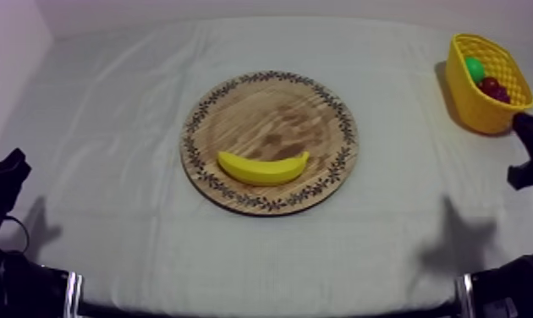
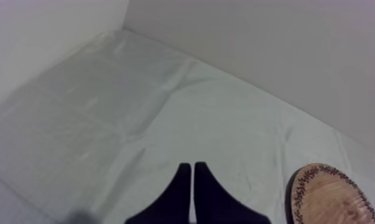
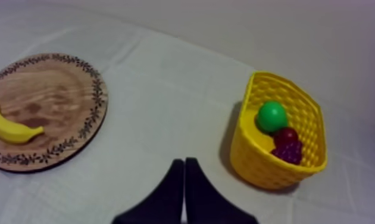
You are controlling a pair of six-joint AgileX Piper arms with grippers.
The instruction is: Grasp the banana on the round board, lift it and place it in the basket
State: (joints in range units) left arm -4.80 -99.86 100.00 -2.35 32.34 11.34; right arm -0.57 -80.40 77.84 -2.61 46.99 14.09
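yellow banana lying flat on round wooden board, yellow basket well apart at right

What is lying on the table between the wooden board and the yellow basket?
Nothing: just bare cloth runs from the wooden board to the yellow basket. The top view and the right wrist view both show it.

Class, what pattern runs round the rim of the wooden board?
A dark leafy vine band round the wooden board, clearest in the top view.
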